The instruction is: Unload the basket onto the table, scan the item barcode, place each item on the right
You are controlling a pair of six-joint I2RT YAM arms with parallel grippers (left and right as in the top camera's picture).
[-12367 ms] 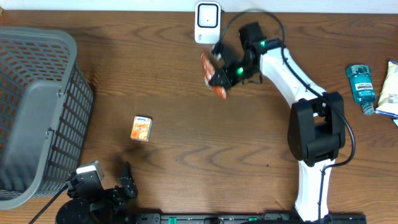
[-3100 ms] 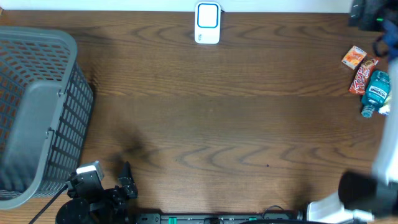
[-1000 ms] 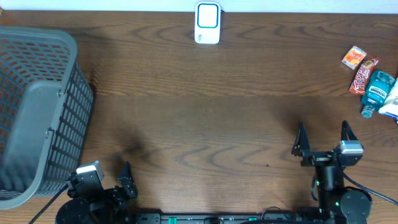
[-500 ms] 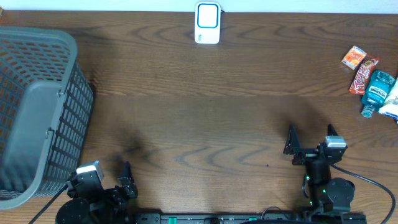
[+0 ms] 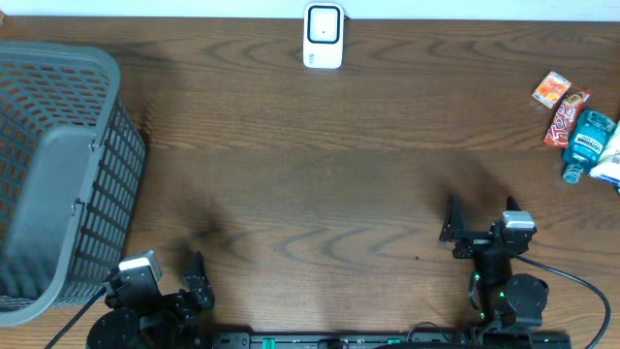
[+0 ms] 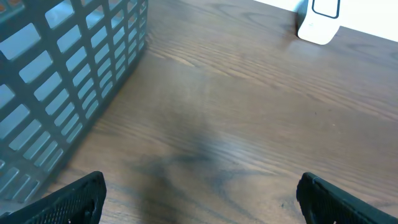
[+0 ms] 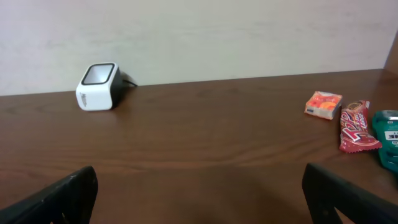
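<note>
The white barcode scanner (image 5: 324, 36) stands at the table's far edge in the middle; it also shows in the left wrist view (image 6: 320, 22) and the right wrist view (image 7: 97, 86). An orange pack (image 5: 551, 89), a red bar (image 5: 563, 118) and a teal bottle (image 5: 587, 141) lie together at the far right. My right gripper (image 5: 480, 218) rests open near the front edge, right of centre, with nothing between its fingers (image 7: 199, 193). Folded at the front left corner, my left gripper (image 5: 160, 276) is open and empty too (image 6: 199, 199).
A large grey basket (image 5: 58, 174) fills the left side, its slatted wall close to the left gripper (image 6: 74, 68). A white packet (image 5: 610, 155) pokes in at the right edge beside the bottle. Bare wood lies between both grippers and the scanner.
The right arm has moved from near the scanner to the front right and come to rest. The left arm and the scanner have not moved.
</note>
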